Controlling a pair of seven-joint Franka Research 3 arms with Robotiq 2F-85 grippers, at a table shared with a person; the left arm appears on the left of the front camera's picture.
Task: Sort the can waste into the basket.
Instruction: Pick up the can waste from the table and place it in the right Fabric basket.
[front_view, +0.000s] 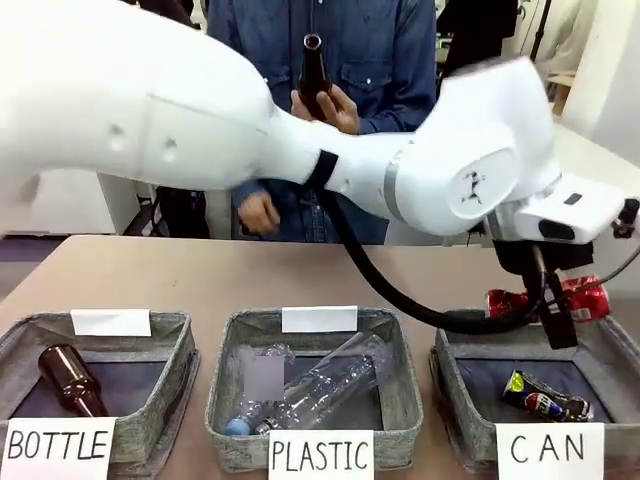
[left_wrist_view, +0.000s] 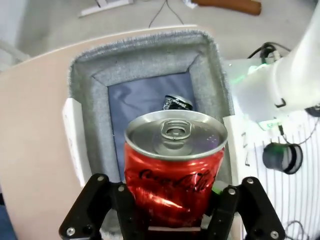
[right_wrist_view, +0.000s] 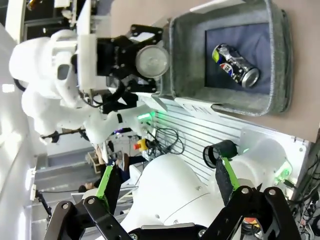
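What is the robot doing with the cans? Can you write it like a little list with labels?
left gripper: jaws shut on the red can, held over the CAN basket
right gripper: jaws open, holding nothing
blue-black can: lying inside the CAN basket
PLASTIC basket: clear plastic bottles inside
BOTTLE basket: one brown bottle inside
person's hand: holding another brown bottle

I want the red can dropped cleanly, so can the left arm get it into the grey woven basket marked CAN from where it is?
Probably yes. The left gripper holds the shiny red metal can right above the grey woven basket, whose open dark lining holds just the dark blue-black Pepsi can; nothing seems to block the drop.
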